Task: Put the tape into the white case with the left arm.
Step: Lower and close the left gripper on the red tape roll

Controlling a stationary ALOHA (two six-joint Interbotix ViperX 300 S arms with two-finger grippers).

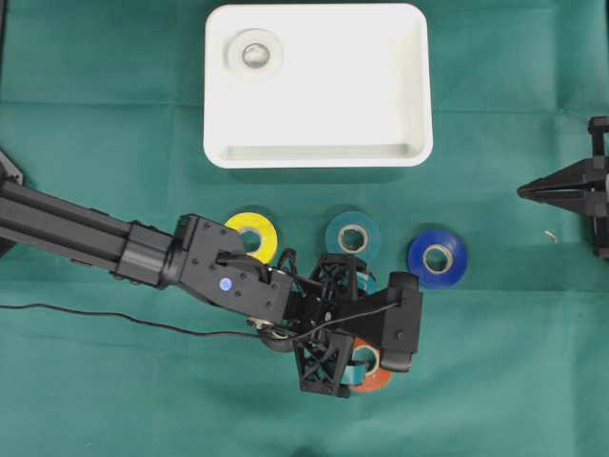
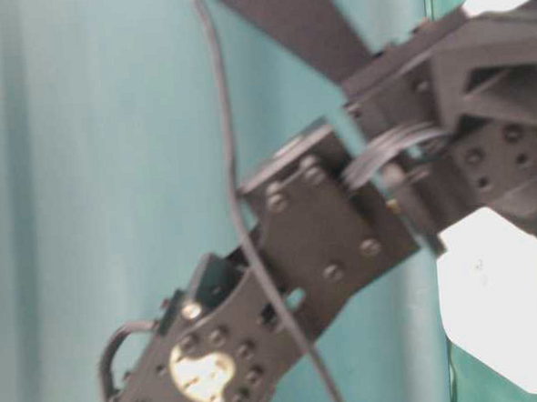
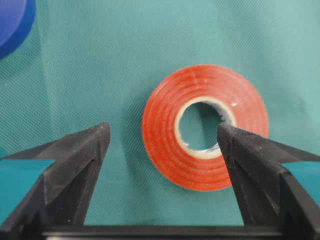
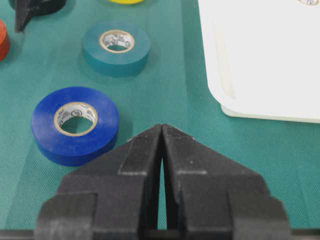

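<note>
An orange-red tape roll [image 3: 205,155] lies flat on the green cloth. It peeks out from under my left wrist [image 1: 374,378] in the overhead view. My left gripper [image 3: 162,129] is open above it. One fingertip [image 3: 235,145] stands over the edge of the roll's core. The other fingertip [image 3: 92,142] stands over bare cloth to the roll's left. Nothing is held. The white case [image 1: 319,157] sits at the back with a pale roll [image 1: 255,52] in its far left corner. My right gripper [image 4: 162,127] is shut and empty at the right edge [image 1: 521,191].
Yellow [image 1: 255,235], teal [image 1: 352,236] and blue [image 1: 437,258] tape rolls lie in a row between the case and my left gripper. The blue [image 4: 75,125] and teal [image 4: 116,47] rolls also show ahead of the right gripper. A thin black cable [image 1: 95,314] trails across the cloth.
</note>
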